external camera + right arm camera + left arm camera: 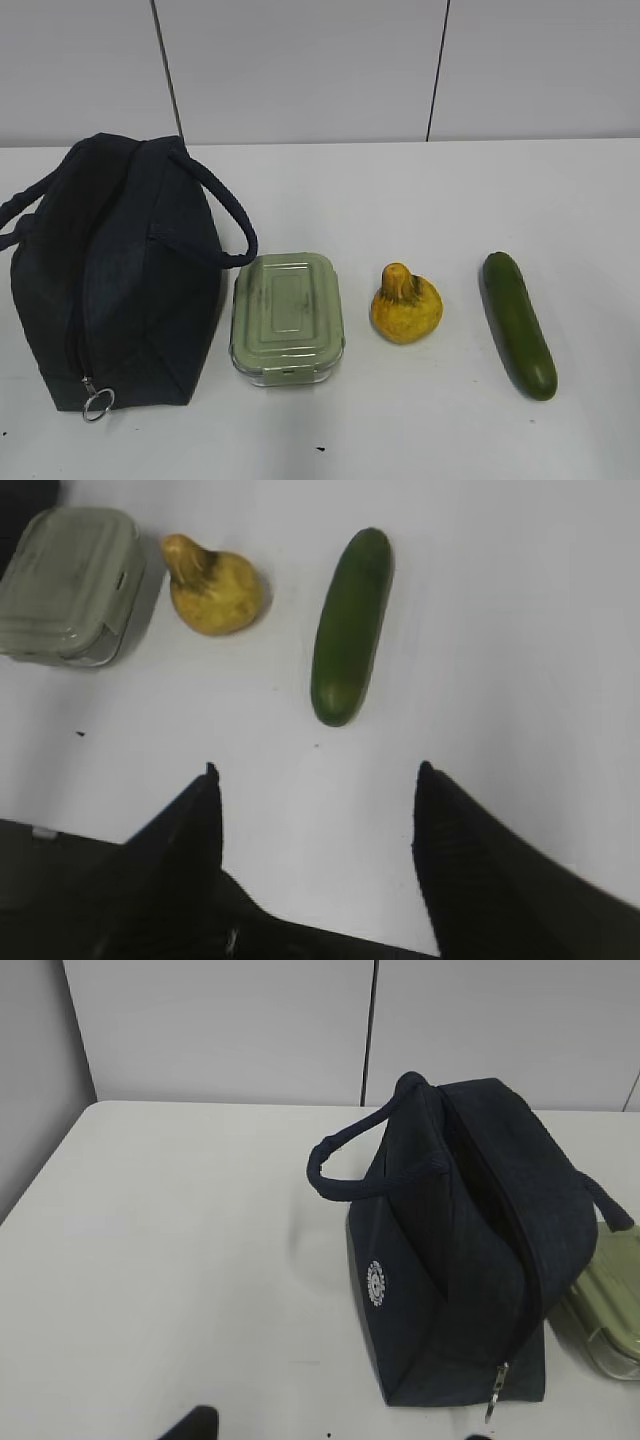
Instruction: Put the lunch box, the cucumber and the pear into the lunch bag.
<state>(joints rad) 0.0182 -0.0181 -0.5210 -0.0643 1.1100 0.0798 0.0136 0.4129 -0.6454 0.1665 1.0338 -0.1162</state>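
- A plain test room or lab, not a home
- Bare white counter [420,200] carrying only a few set-out things
- Blank pale wall panels [300,70] with dark seams behind it
- No furnishings or decoration visible

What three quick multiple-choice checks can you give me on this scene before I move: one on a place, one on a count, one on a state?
1. What lies directly beside the lunch bag?
A. the cucumber
B. the lunch box
C. the pear

2. How many items wait on the table outside the bag?
A. one
B. two
C. three

3. How is the right tool?
A. open and empty
B. shut on the cucumber
C. shut on the pear

Answers:
1 B, the lunch box sits against the bag's side.
2 C, the box, the pear and the cucumber all lie on the table.
3 A, its fingers stand apart above bare table.
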